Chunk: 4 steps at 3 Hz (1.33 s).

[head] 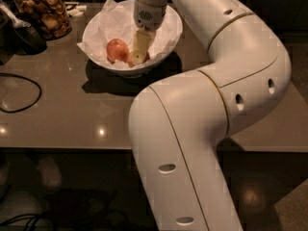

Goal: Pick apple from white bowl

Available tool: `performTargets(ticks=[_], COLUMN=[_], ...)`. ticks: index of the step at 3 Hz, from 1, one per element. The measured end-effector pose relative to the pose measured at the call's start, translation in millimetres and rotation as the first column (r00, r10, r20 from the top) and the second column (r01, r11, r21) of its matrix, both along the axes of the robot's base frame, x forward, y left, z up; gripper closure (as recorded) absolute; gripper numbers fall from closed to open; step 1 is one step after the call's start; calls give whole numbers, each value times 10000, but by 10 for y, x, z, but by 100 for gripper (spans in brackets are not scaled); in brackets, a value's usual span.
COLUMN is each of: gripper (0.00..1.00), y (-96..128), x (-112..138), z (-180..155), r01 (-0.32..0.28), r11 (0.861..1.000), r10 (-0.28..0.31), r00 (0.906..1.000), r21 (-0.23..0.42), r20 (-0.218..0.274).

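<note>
The white bowl (171, 35), lined with crumpled white paper, stands at the back of the table. My gripper (139, 52) reaches down into its middle from above. A small patch of the orange-tan apple (130, 59) shows at the gripper's tip; the rest is hidden behind the gripper. A redder, pinker apple (117, 49) lies just left of it in the bowl.
A glass jar of brown snacks (45, 11) stands at the back left beside a dark object (21, 37). A black cable (19, 93) loops on the left of the grey table (72, 114). My white arm covers the right and front of the view.
</note>
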<state>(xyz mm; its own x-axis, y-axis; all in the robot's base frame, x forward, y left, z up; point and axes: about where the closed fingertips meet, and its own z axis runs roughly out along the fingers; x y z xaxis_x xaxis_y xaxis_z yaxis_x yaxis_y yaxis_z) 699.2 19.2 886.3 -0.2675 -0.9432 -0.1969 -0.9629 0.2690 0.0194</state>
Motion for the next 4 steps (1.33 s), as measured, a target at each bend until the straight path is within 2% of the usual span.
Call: performTargets(ticks=[4], gripper=[30], y=[37], x=[-22], z=[-191], r01=[-78], r11=[10000], r10=[77], r00=[9987], r21=[-31], r20=[-509])
